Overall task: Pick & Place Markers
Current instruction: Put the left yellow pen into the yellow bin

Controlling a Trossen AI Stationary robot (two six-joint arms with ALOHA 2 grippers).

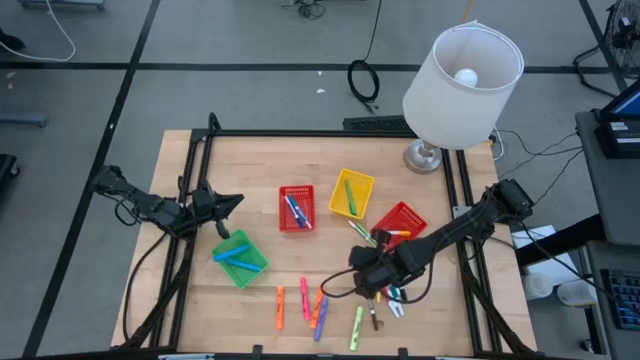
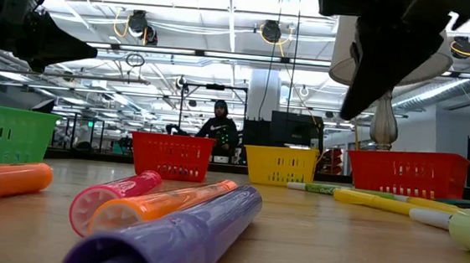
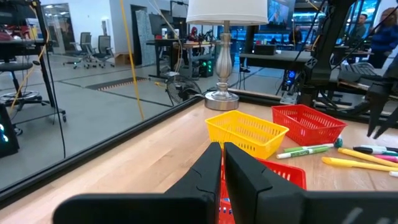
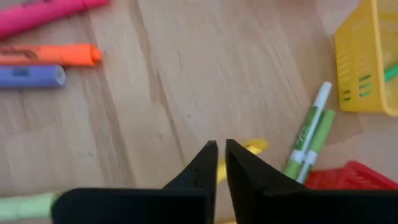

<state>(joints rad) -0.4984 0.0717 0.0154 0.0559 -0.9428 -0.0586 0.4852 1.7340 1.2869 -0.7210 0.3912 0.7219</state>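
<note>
Wooden table [image 1: 260, 160] seen from above: the right gripper [image 1: 362, 268] hangs low on the near side of the yellow basket [image 1: 351, 193], its fingers nearly together and nothing between them. A yellow marker [image 1: 358, 229] lies under its tips. More markers lie loose nearer the table's front edge than the yellow basket: an orange marker [image 1: 280, 308], a pink marker [image 1: 305, 300], a purple marker [image 1: 321, 320] and a light green marker [image 1: 357, 327], all with long axes roughly front to back. The left gripper [image 1: 228, 203] waits well to the left of the yellow basket, beside the green basket [image 1: 240, 259], so the right arm is far nearer the loose markers

Low view: the right gripper [image 2: 364, 95] hangs clear above the wood, in front of the yellow basket [image 2: 280, 164], touching no marker. The pink marker [image 2: 112, 197] and purple marker [image 2: 176, 236] lie flat in the foreground

Left wrist view: the left gripper [image 3: 222, 163] is closed on nothing, pointing toward the yellow basket [image 3: 247, 132]

Right wrist view: the right gripper [image 4: 221, 152] shows only a slim gap, empty. The yellow marker [image 4: 249, 149] lies directly under the tips, partly hidden, its long axis crossing the line of the fingers at a slant. A white and green marker [image 4: 309, 129] lies between it and the yellow basket [image 4: 364, 59]. My judgement is that the fingers must spread before they can straddle the yellow marker
</note>
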